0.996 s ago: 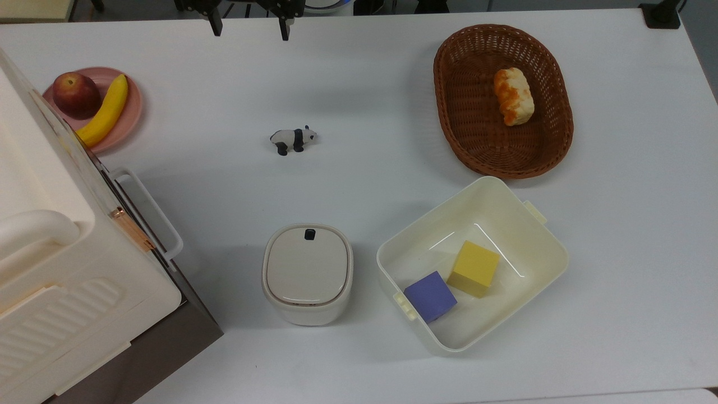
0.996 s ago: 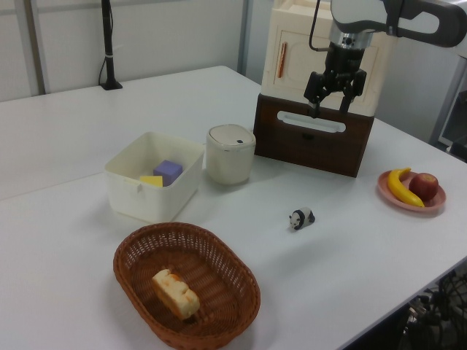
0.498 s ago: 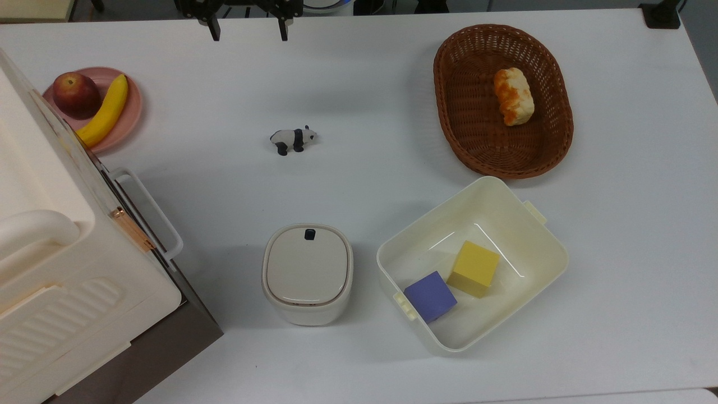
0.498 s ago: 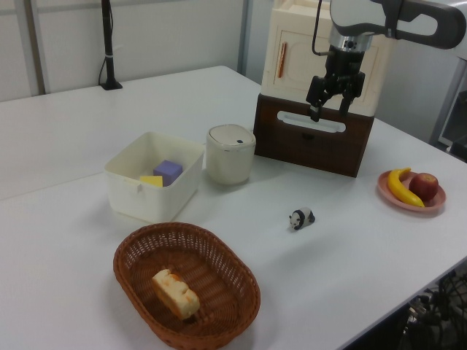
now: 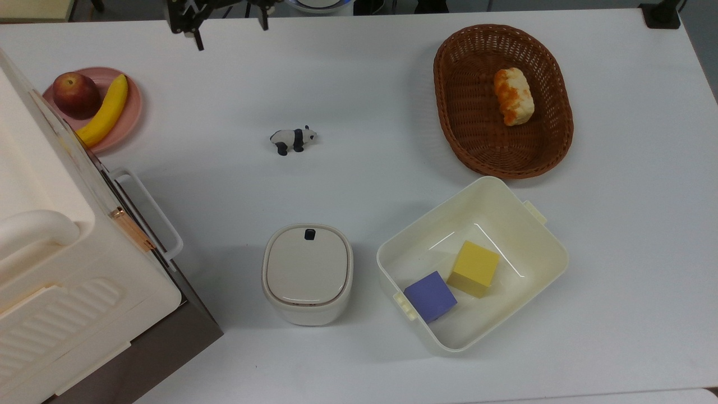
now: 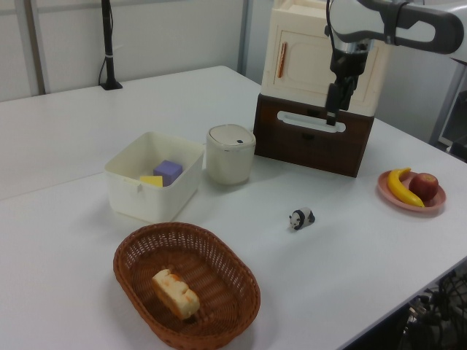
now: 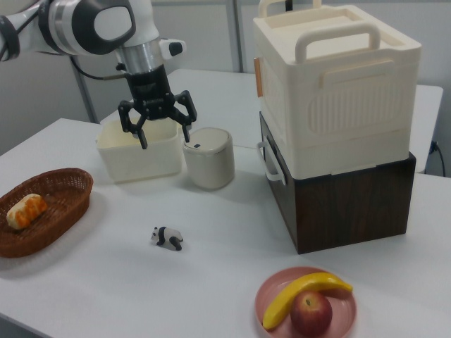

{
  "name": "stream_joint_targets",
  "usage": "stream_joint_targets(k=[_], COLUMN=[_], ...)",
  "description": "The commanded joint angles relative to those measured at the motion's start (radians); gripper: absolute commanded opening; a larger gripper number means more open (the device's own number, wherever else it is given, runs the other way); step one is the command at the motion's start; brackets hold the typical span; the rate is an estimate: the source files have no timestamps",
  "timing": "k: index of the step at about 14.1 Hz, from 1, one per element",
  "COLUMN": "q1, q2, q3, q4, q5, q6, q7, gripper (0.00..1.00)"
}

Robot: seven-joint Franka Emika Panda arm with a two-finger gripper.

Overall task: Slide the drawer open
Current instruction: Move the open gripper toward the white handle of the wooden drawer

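Gripper (image 7: 164, 132) spread wide, well apart from drawer (image 7: 278, 184).

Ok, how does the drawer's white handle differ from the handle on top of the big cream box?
The drawer handle is a thin white loop bar on the dark brown front, facing sideways toward the table. The cream box handle is thick, cream, and arches over the top, facing up. The drawer's sits low; the box's sits high. Both are bar loops that a gripper could hook.

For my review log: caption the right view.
Open gripper hangs above the table, apart from the closed drawer's white handle.
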Motion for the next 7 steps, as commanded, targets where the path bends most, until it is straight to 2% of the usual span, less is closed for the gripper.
stream_joint_targets(k=[1, 7], q1=[-0.016, -0.034], q2=[0.03, 0.133], q3=[0.002, 0.002], q4=[-0.018, -0.013], q5=[-0.047, -0.058], q6=[0.055, 0.268], q7=[-0.189, -0.189], gripper=[1.0, 1.0])
